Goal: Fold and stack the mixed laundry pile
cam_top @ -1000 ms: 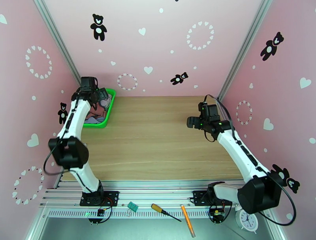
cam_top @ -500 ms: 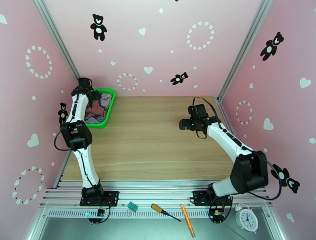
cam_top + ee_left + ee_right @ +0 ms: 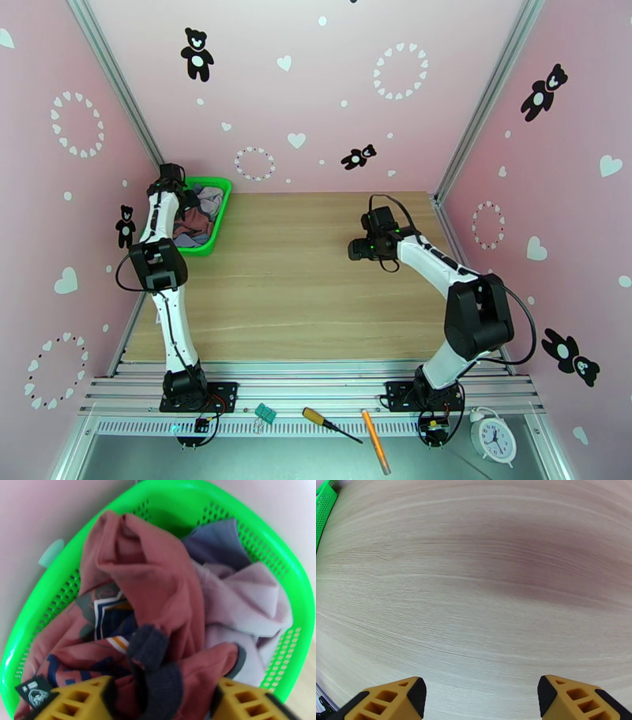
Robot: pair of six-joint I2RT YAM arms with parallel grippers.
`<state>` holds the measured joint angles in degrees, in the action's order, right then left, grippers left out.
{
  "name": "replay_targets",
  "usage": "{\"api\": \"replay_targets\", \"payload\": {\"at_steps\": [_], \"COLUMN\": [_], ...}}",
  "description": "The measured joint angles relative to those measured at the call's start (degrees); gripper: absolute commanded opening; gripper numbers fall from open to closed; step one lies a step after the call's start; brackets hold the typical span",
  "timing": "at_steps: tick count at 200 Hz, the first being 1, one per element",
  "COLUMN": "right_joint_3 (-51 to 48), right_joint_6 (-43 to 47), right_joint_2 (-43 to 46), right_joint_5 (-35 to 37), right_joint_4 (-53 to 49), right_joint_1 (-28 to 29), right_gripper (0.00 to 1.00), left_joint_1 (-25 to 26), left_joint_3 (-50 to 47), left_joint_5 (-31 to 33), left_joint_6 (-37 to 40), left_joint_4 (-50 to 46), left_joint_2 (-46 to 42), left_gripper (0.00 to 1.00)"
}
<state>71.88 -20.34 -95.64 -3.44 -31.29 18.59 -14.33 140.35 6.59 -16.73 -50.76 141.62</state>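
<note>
rust-red top (image 3: 158,578), lilac shirt (image 3: 245,606), green basket (image 3: 273,555)

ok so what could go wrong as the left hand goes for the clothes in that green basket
1. The left hand straddles the dark cuff of the rust-red top and the cloth beside it; a pinch on so much cloth may slip.
2. That top lies bunched against the pale lilac shirt, so a pull could drag both out.
3. The bright green plastic mesh basket looks light and may lift or slide with them.
</note>
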Motion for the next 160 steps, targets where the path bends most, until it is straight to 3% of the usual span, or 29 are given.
{"api": "replay_targets", "payload": {"at_steps": [17, 83, 122, 160], "right_joint_3": [0.7, 1.0, 0.9, -1.3], "right_joint_6": [0.0, -0.1, -0.1, -0.7], "right_joint_2": [0.0, 2.7, 12.4, 23.6], "right_joint_5": [0.0, 0.8, 1.2, 0.8], "right_joint_4": [0.0, -2.3, -3.5, -3.2], "right_joint_1": [0.8, 1.6, 1.7, 1.6], "right_gripper": [0.78, 0.74, 0.74, 0.74], "left_joint_1": [0.0, 0.0, 0.0, 0.9], "left_joint_3": [-0.7, -2.9, -3.0, 4.2], "left_joint_5": [-0.1, -1.8, -6.5, -13.1], "left_joint_6": [0.2, 1.0, 0.5, 0.4], "left_joint_4": [0.7, 0.2, -2.3, -6.2], "left_joint_2": [0.0, -3.7, -15.3, -28.2], "left_gripper": [0.00, 0.00, 0.00, 0.00]}}
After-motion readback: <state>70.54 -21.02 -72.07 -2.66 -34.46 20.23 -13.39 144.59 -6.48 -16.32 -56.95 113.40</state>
